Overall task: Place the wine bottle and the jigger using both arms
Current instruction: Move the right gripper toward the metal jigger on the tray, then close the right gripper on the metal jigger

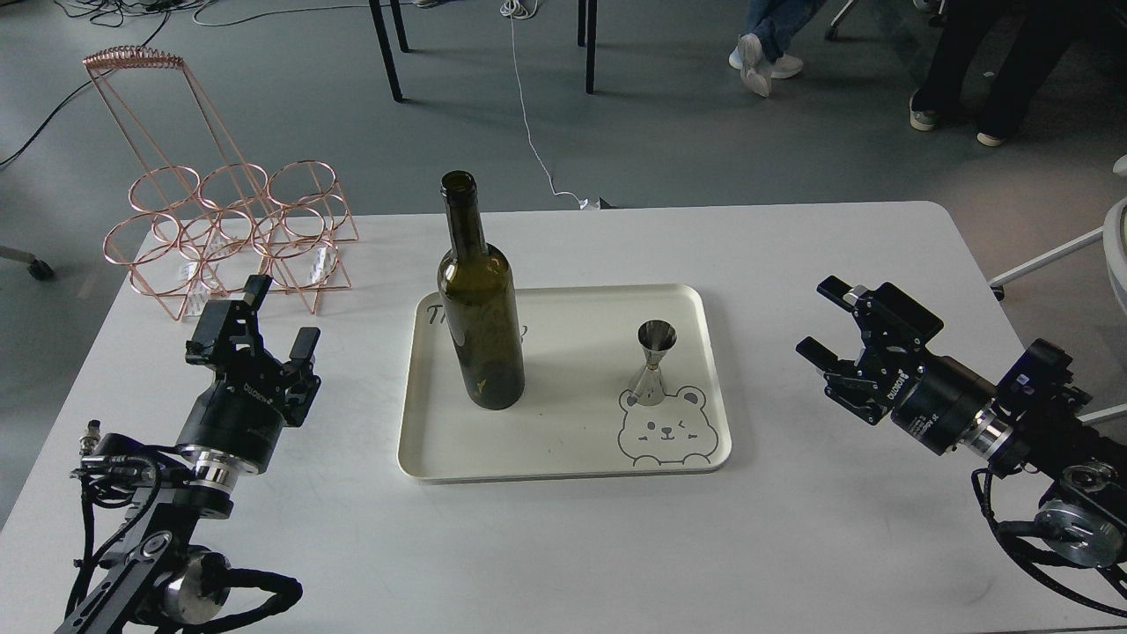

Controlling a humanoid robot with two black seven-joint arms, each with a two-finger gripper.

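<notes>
The dark olive-green wine bottle (480, 308) stands upright on the left part of a cream tray (563, 440) in the middle of the white table. The small silver jigger (653, 363) stands upright on the tray's right part, just above a bear drawing. My left gripper (280, 310) is open and empty, over the table left of the tray, well apart from the bottle. My right gripper (821, 319) is open and empty, over the table right of the tray, apart from the jigger.
A copper wire bottle rack (224, 224) stands at the table's back left corner. Beyond the table's far edge are dark table legs, a white cable on the floor and seated people's legs (766, 53). A white chair part (1114, 255) shows at the right.
</notes>
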